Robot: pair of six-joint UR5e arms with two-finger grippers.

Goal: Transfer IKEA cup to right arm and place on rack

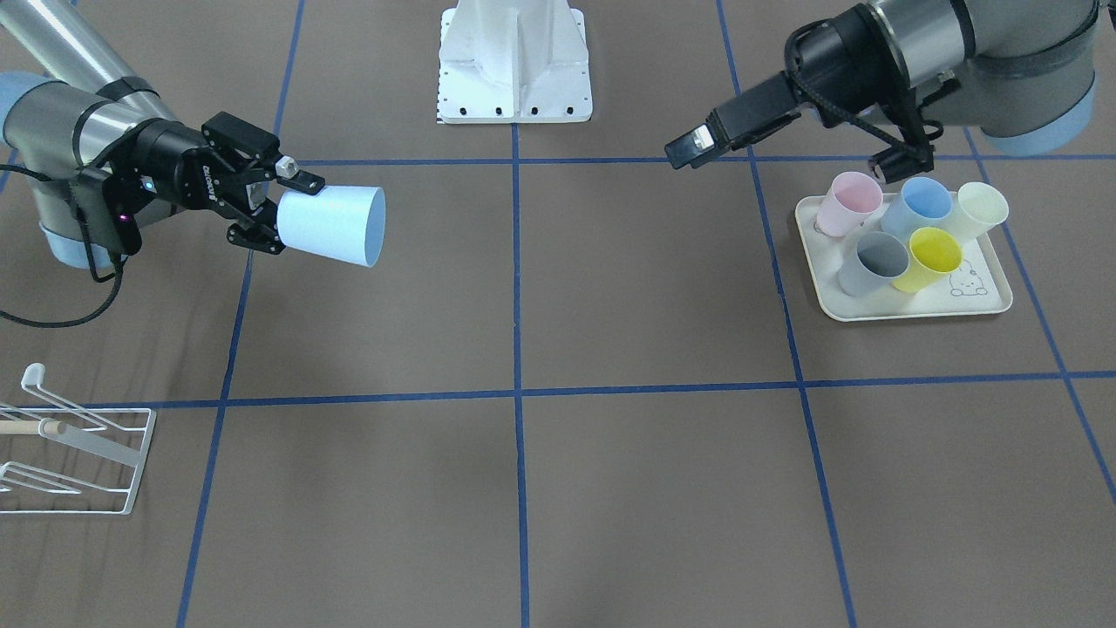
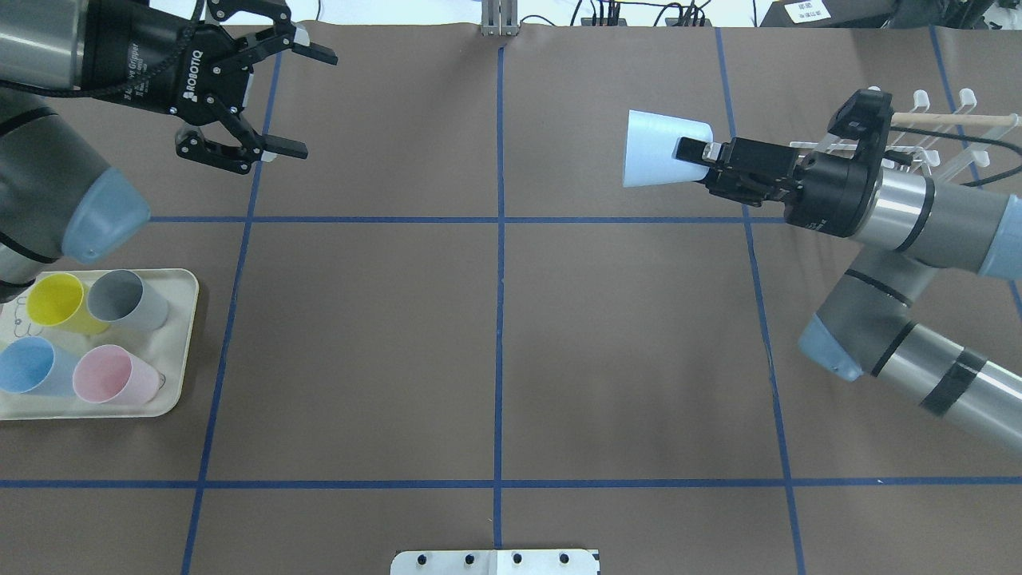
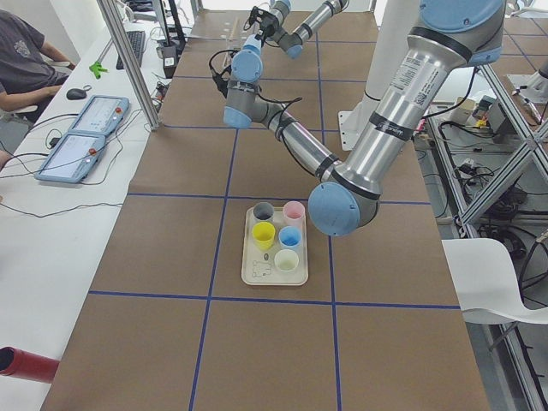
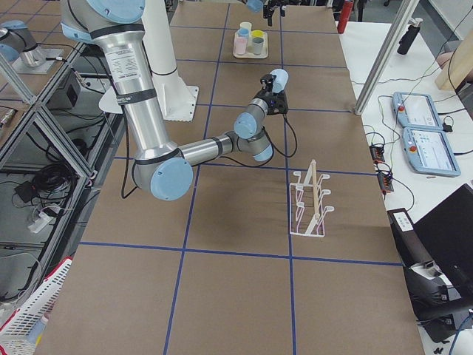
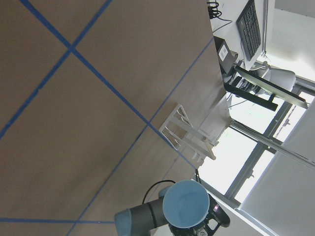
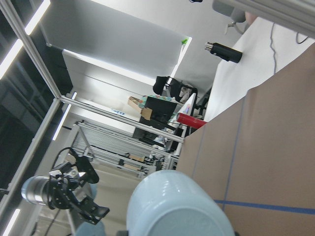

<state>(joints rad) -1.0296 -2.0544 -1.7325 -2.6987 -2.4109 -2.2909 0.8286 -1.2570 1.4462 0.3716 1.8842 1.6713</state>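
The pale-blue cup (image 1: 336, 225) is gripped at its narrow closed end by the right fingers (image 1: 301, 180), which are closed on it. The cup is carried on its side, clear of the tabletop (image 1: 654, 305), with its open mouth turned toward the middle of the tabletop. The right arm (image 1: 52, 113) is extended from the robot's right side, and a black cable (image 1: 52, 318) is looped beneath it.

The left fingers (image 2: 283, 149) are spread wide, and nothing is held between them. They are held above the tabletop, well apart from the cup, across the centre tape line from it.

The rack (image 1: 87, 436), a white wire frame with a light wooden dowel, is stood on the tabletop on the robot's right side, apart from the cup. In the overhead view it is partly hidden behind the right wrist.

A cream tray (image 1: 976, 292) is placed on the robot's left side, below the left arm (image 1: 1003, 52). Five cups are stood on it: pink (image 1: 850, 201), blue (image 1: 924, 202), cream (image 1: 981, 209), grey (image 1: 876, 262) and yellow (image 1: 931, 257).
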